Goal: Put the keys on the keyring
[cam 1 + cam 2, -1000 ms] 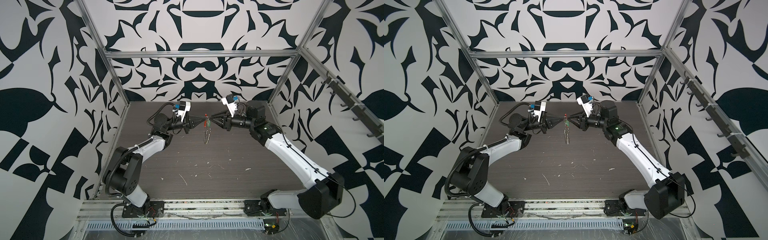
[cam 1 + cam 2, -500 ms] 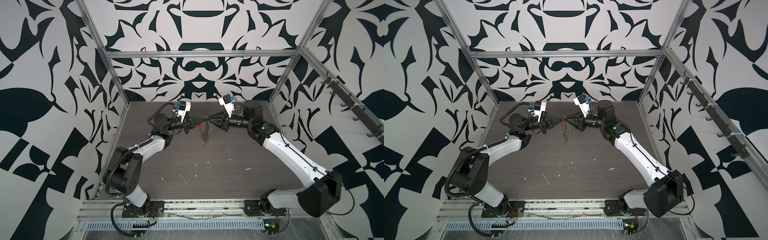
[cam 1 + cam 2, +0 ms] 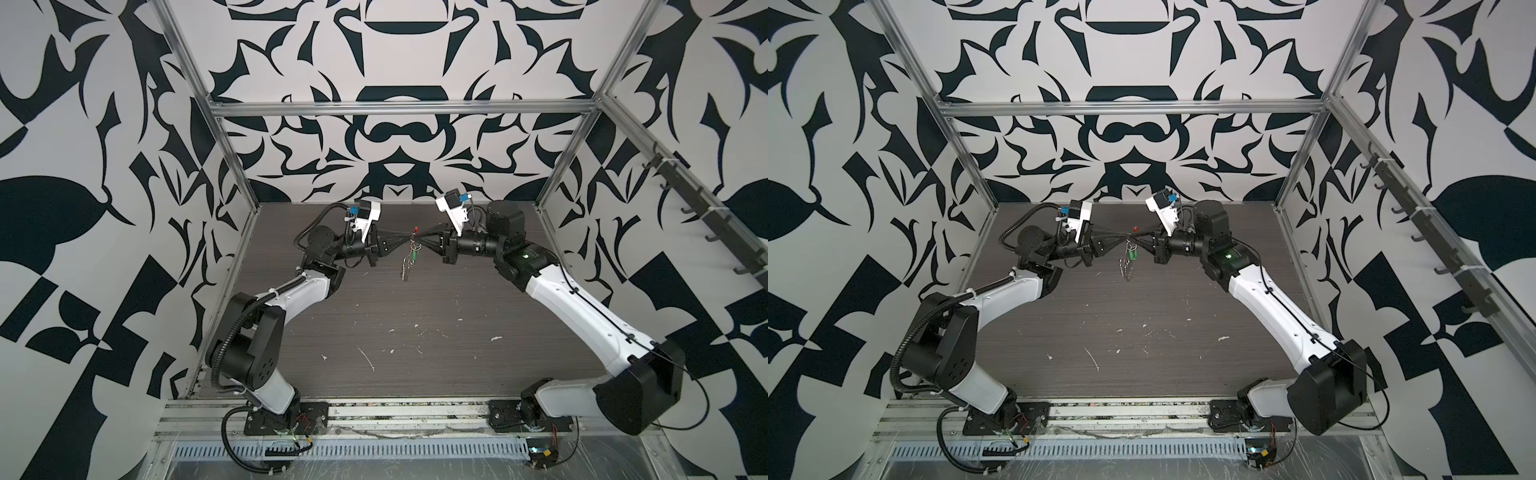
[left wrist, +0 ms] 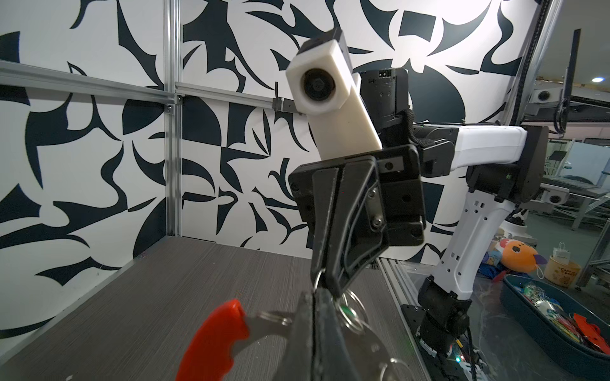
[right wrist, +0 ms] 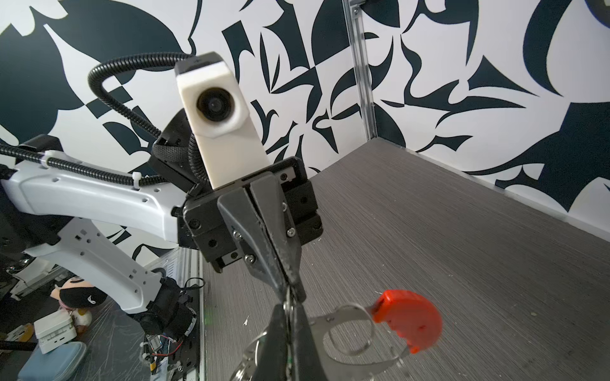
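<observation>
The keyring [image 3: 409, 261] is held up over the back middle of the dark wood-grain table [image 3: 415, 328], its silver rings dangling in a bunch, as seen in both top views. And there it is, the red-orange plastic segment [image 4: 211, 339], shown large in the left wrist view, with the flat metal band running out of it. The left gripper [image 3: 404, 240] is clamped tight on the keyring, right on that band, fingers pressed together. The right gripper [image 3: 420, 242] is set nose to nose with it, tip to tip, and is pinched closed on a thin silver ring [image 4: 317, 280]. Whether that ring belongs to the tag cannot be told. The keys, a single green tag [image 3: 1133, 256], are hung just under the meeting tips, in among the rings. Writing is carried on a tan tub [image 4: 561, 271] outside the cell, but it is too small to be read.
</observation>
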